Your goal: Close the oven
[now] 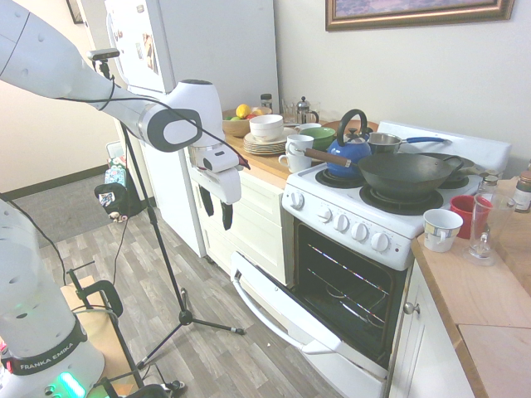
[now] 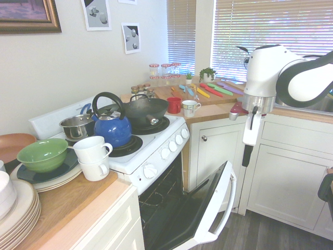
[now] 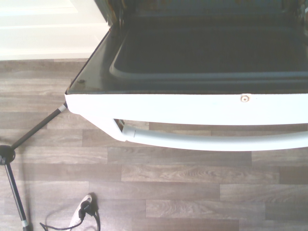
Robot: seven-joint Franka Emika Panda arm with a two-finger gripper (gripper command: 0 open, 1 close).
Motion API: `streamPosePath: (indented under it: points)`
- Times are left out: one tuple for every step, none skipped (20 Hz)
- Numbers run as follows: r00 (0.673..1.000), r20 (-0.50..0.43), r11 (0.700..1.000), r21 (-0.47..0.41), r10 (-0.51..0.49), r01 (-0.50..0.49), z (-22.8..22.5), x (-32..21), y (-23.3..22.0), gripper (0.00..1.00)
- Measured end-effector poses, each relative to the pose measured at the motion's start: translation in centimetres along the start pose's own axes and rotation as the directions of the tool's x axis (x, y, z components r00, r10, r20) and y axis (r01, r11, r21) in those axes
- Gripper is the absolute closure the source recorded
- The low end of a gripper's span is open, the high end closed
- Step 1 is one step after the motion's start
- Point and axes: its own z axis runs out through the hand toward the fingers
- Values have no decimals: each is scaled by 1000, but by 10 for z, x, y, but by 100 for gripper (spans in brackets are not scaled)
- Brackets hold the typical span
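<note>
Above the wood floor (image 3: 192, 192), in front of the stove, our claw (image 1: 217, 211) hangs in the air with nothing in it, well apart from everything. Its two dark fingers point down with a gap between them, so we read them as parted, though the gap is small in both outside views and we would not swear how wide it is.

We find the oven (image 1: 365, 249) between the white cabinets, and its door (image 1: 290, 311) is dropped most of the way down, sloping out toward the floor, with the wire racks (image 1: 353, 282) showing inside. The long white handle (image 3: 211, 141) runs along the door's outer edge, and in the wrist view it lies almost straight under the camera.

We judge this to be the approach step: the door is untouched and the closing has not begun. The next move, as we see it, calls for bringing the claw lower, getting under the door's outer edge or the handle, and then sweeping up and in toward the stove front along the door's arc. Pans and a blue kettle (image 1: 348, 152) on the burners sit above that path and should not interfere.
</note>
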Motion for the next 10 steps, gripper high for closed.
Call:
streamPosePath:
  points:
    - [1000,1,1000,-1,0,0,0,0,0,0]
    - [1000,5,1000,-3,2,-2,1,0,0,0]
    - [1000,16,1000,-13,5,-5,4,0,2,0]
    - [999,31,1000,-28,9,-8,9,0,3,0]
    - [999,44,999,-42,19,-17,16,1,4,0]
    - [998,56,998,-56,38,-35,25,1,3,0]
    - [996,66,996,-64,59,-55,35,2,2,0]
    - [994,70,994,-69,84,-79,46,3,0,0]
    - [990,74,990,-79,122,-117,58,3,-3,0]
    - [985,74,985,-84,155,-149,71,4,-5,0]
